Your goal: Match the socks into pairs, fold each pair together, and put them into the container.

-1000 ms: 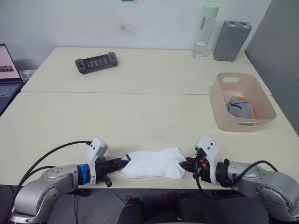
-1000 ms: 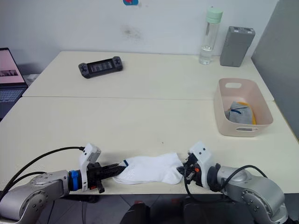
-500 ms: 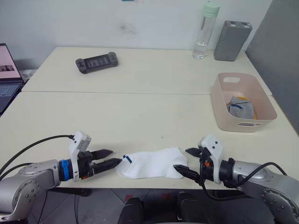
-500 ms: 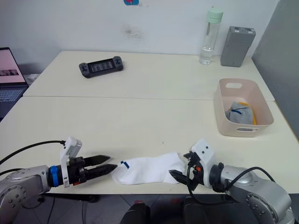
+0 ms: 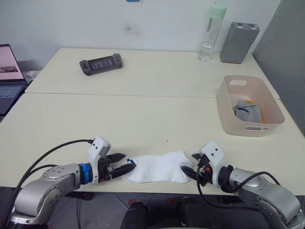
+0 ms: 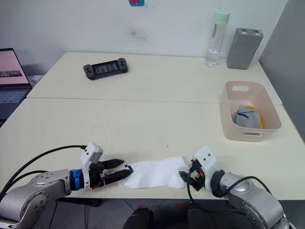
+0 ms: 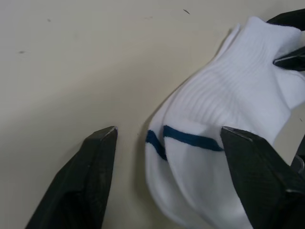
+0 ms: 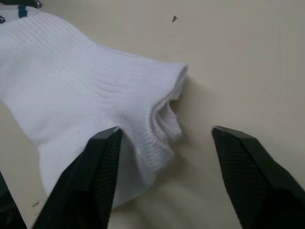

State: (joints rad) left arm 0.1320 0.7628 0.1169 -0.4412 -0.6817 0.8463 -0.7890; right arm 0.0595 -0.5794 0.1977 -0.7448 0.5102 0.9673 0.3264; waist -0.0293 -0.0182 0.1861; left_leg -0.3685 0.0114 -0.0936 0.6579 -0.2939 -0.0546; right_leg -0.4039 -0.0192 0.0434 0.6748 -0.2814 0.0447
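The white socks (image 5: 157,167) lie flat, one on the other, at the table's front edge. Their dark blue toe stripe (image 7: 190,139) faces my left gripper (image 5: 127,162). That gripper is open, its fingertips (image 7: 102,138) on either side of the toe end. My right gripper (image 5: 189,163) is open too, and the socks' other end (image 8: 162,119) sits between its fingers (image 8: 107,143). The pale pink container (image 5: 228,119) stands at the right, holding folded grey and orange socks (image 5: 247,109).
A black game controller (image 5: 100,63) lies at the back left. A water bottle (image 5: 208,32) and a grey box (image 5: 239,36) stand at the back right. A laptop (image 5: 9,71) sits off the left edge. A seam (image 5: 119,94) joins the two tabletops.
Both grippers let go of the socks' ends and drew back open. They have now closed in on the ends again, still open. The socks stayed flat.
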